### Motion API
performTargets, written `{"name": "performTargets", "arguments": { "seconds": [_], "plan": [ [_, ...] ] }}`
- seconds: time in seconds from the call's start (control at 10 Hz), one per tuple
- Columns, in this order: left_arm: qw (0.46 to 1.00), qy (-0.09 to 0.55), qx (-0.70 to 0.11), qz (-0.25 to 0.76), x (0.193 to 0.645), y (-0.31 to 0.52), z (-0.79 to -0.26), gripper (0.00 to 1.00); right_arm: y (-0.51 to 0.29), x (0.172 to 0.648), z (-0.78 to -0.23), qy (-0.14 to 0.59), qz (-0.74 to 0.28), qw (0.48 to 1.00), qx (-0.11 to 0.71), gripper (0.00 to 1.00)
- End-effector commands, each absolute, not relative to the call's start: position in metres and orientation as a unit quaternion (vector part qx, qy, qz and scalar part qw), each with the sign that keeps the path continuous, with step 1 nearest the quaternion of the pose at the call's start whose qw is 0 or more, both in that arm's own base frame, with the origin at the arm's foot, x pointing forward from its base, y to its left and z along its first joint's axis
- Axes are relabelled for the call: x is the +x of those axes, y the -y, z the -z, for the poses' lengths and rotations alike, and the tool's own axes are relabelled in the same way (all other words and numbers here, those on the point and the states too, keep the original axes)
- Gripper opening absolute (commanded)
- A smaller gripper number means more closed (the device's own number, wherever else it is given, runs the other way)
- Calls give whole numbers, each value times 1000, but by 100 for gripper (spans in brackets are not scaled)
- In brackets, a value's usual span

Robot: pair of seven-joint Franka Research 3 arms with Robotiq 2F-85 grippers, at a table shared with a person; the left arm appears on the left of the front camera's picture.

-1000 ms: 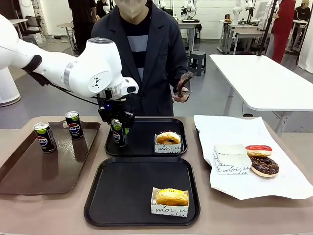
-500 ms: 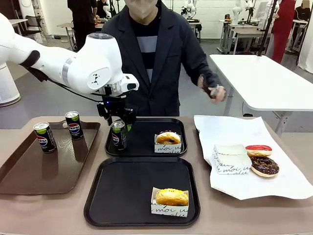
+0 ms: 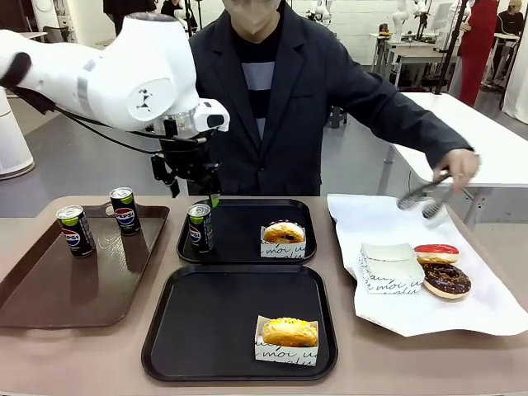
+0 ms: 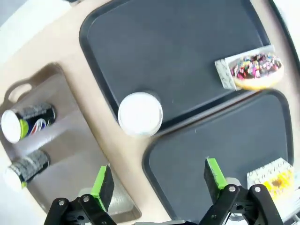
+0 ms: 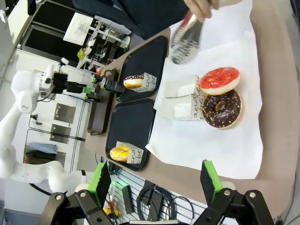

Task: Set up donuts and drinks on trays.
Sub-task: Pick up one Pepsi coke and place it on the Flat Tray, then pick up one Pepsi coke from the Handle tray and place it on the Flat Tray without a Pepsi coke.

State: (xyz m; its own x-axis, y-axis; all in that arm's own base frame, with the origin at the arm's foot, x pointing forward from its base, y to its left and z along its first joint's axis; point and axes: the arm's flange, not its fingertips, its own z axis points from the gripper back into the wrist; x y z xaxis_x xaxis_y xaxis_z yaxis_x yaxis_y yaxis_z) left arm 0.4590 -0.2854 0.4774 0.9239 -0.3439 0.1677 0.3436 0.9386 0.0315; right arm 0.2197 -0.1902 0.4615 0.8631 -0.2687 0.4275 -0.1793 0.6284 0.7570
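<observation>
A black Pepsi can (image 3: 199, 227) stands upright at the left edge of the far tray (image 3: 243, 221), logo toward the robot. A sprinkled donut (image 3: 283, 232) in a white sleeve (image 3: 283, 248) scripted "moi" shares that tray. The near tray (image 3: 214, 322) holds a yellow donut (image 3: 289, 332). Above the can hangs the left gripper (image 3: 196, 194), jaws wide, empty. On the right gripper (image 5: 154, 183) the jaws are wide too, holding nothing.

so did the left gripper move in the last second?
Yes: the left gripper rose clear of the can, which stands on the far tray.
</observation>
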Motion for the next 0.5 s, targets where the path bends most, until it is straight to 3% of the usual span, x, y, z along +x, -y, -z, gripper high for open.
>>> {"name": "performTargets", "arguments": {
  "seconds": [0.0,0.4],
  "plan": [
    [984,66,1,166,436,270,-480,100,192,221,-459,263,21,861,435,100],
    [982,77,4,171,446,279,-484,100,192,221,-459,263,21,861,435,100]
  ]
}}
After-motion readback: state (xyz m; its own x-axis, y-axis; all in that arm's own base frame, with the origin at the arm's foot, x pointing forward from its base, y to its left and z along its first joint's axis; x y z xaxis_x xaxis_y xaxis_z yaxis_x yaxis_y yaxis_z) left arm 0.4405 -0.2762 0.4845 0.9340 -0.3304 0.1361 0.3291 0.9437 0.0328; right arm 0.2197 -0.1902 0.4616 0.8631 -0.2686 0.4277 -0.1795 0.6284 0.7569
